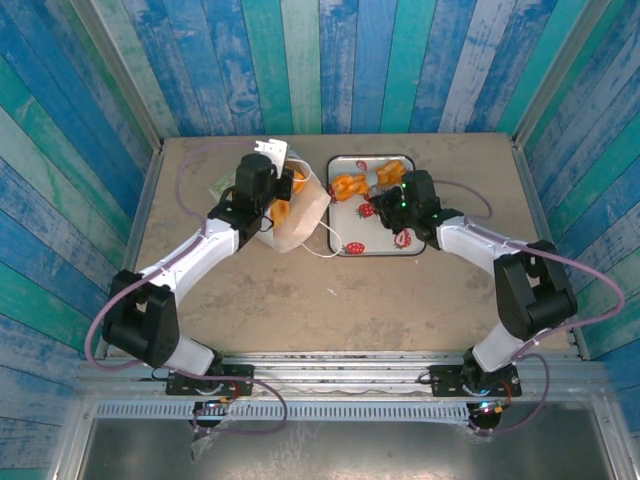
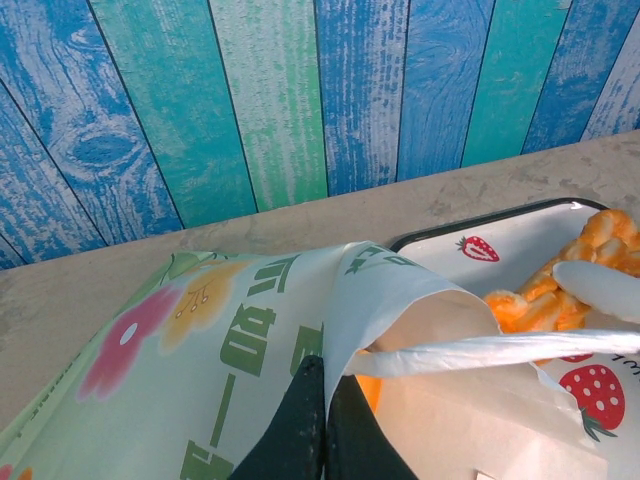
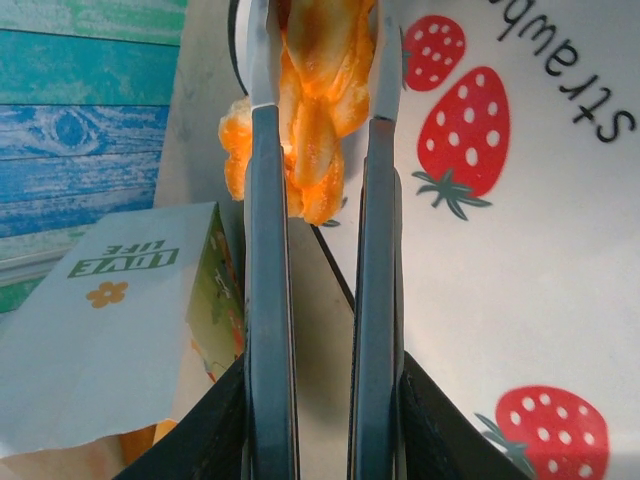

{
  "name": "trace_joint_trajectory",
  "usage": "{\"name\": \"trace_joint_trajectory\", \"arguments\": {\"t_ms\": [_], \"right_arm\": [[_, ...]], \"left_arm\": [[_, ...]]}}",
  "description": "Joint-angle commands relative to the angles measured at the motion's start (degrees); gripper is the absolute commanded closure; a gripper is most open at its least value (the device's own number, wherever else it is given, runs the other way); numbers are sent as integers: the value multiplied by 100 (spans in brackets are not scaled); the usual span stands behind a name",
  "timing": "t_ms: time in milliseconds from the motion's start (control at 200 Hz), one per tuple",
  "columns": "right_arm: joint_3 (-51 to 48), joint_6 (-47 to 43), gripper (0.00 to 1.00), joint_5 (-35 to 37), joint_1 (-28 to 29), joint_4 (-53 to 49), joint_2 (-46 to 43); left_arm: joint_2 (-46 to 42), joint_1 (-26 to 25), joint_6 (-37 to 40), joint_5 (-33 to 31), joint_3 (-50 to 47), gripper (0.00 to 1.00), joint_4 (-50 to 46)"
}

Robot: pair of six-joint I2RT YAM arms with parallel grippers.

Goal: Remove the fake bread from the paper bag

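Top view high, looking down, wrist views close, both sharing paper bag (image 2: 250, 330)

Bag (image 1: 300, 205): one. Tray (image 1: 375, 247): one. Tools: two, left tool (image 2: 325, 415) and right tool (image 3: 320, 60). Bread (image 3: 310, 150): one in right tool, no others seen on tray, some in bag; total unclear. Printed strawberries (image 1: 405, 238), top view: at least four showing.

paper bag (image 1: 305, 205) left of tray (image 1: 380, 232), fake bread (image 1: 350, 187) over tray, more in bag
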Motion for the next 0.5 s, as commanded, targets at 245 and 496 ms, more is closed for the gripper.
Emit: {"name": "trace_joint_trajectory", "arguments": {"t_ms": [245, 496], "right_arm": [[421, 215, 71, 178, -86, 568, 567], [457, 161, 59, 254, -94, 578, 672]], "left_arm": [[-345, -8, 51, 100, -4, 100, 399], [-306, -10, 49, 90, 13, 100, 360]]}}
